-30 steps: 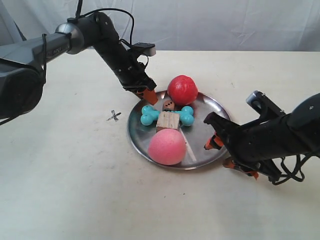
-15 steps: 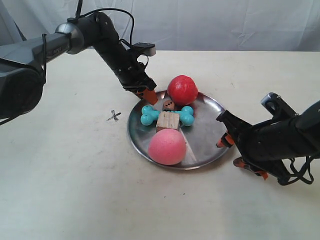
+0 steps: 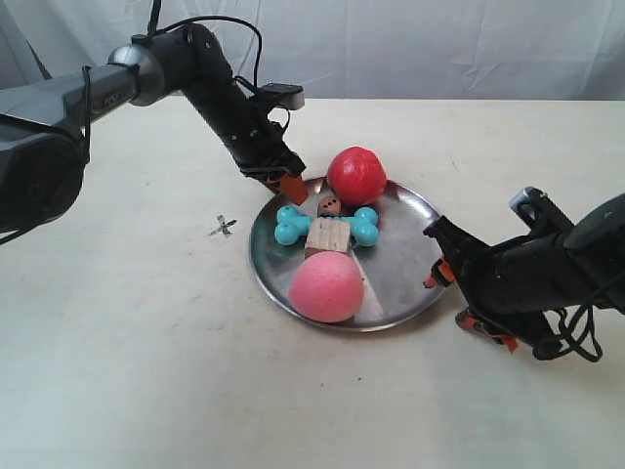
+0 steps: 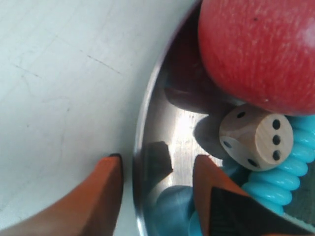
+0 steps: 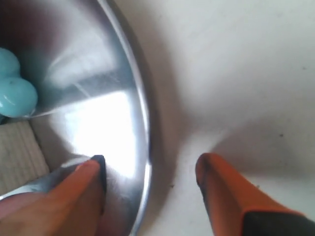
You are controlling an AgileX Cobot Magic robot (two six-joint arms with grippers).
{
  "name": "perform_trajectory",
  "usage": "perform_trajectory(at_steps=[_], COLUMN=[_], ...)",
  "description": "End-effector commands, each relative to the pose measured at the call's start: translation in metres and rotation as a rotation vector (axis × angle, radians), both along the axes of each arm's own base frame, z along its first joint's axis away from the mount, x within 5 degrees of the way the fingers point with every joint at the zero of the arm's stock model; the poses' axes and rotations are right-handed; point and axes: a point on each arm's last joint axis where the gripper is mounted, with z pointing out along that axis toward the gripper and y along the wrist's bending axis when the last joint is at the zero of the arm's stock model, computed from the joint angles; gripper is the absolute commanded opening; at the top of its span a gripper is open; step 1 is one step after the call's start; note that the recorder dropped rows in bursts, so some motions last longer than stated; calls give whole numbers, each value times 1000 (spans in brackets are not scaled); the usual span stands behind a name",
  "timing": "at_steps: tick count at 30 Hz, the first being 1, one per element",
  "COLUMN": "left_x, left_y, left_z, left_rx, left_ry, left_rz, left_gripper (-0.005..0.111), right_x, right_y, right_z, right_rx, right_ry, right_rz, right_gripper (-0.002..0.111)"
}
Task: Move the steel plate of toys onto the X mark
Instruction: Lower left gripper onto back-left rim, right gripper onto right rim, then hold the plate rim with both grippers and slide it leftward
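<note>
The steel plate (image 3: pixel 402 242) lies mid-table and holds the red ball (image 3: pixel 356 175), pink ball (image 3: pixel 326 287), turquoise bone (image 3: pixel 365 227), wooden block (image 3: pixel 328 235) and brown die (image 3: pixel 330 206). The X mark (image 3: pixel 223 227) sits on the table just left of the plate. My left gripper (image 3: pixel 285 186) is at the plate's far-left rim. In the left wrist view that gripper (image 4: pixel 156 160) is open and straddles the rim (image 4: pixel 142 128), beside the die (image 4: pixel 256 137) and red ball (image 4: pixel 261 49). My right gripper (image 3: pixel 451 298) is open too (image 5: pixel 150 162), straddling the plate's near-right rim (image 5: pixel 142 113).
A white cloth backdrop (image 3: pixel 439 49) hangs behind the pale table (image 3: pixel 146 371). The left arm (image 3: pixel 210 83) reaches in from the exterior view's upper left, and the right arm (image 3: pixel 557 269) comes from the right edge with cables trailing.
My right gripper has drawn back to the right from over the plate's inside to its rim, and sits slightly lower. The left arm, plate and toys have not moved.
</note>
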Motion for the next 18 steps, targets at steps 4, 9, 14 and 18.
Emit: perform_trajectory(at_steps=[4,9,14,18], left_x=[-1,-1,-1,0], left_y=[-1,0,0,0], left_z=[-1,-2,-2,-2], left_rx=[11,13,13,21], left_ry=[3,3,3,0], left_rz=[-6,-4,-4,-6], left_gripper=[45,45,45,45], right_x=[14,15,21,27], right_y=[5,6,8,11], right_z=[-2,-7,-4,-6], right_rx=[20,23,26,34], right_ry=[11,30,15,20], right_rz=[27,29,40,64], right_gripper=[56,56,56,56])
